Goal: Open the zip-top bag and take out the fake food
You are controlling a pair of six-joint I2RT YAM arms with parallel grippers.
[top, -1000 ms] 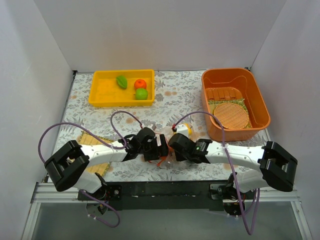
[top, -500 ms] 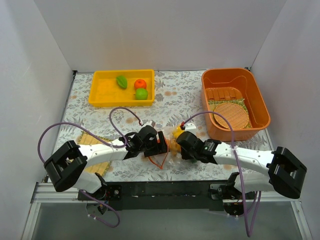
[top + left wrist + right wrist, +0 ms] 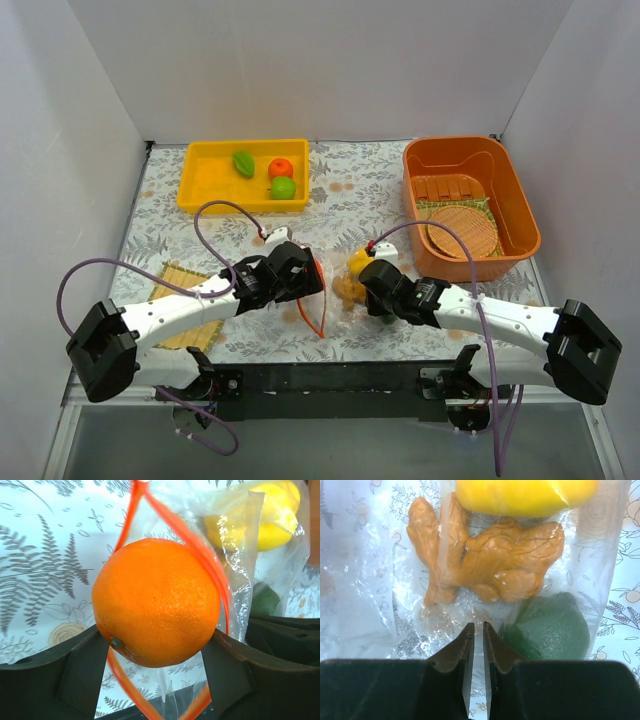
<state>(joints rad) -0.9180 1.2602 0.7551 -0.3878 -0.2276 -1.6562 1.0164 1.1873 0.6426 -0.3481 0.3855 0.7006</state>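
My left gripper (image 3: 156, 647) is shut on an orange ball (image 3: 157, 602), held just outside the zip-top bag's open mouth, whose orange-red zip strip (image 3: 200, 560) loops around the ball. From above, the left gripper (image 3: 303, 273) sits left of the clear zip-top bag (image 3: 340, 300). My right gripper (image 3: 478, 630) is shut on the bag's film (image 3: 375, 580) at its closed end. Inside the bag lie a yellow piece (image 3: 525, 495), a tan-brown lumpy piece (image 3: 495, 565) and a dark green piece (image 3: 550, 630). In the top view the right gripper (image 3: 376, 290) is beside the yellow piece (image 3: 357, 262).
A yellow tray (image 3: 200, 190) at the back left holds a dark green piece (image 3: 243, 162), an orange ball (image 3: 281, 168) and a bright green ball (image 3: 283, 187). An orange bin (image 3: 520, 215) at the right holds wooden slats and a woven disc. A straw mat (image 3: 178, 278) lies under the left arm.
The left gripper has closed on the orange ball and drawn back, away from the bag. The right gripper shifted right with the bag, uncovering the yellow and tan pieces.
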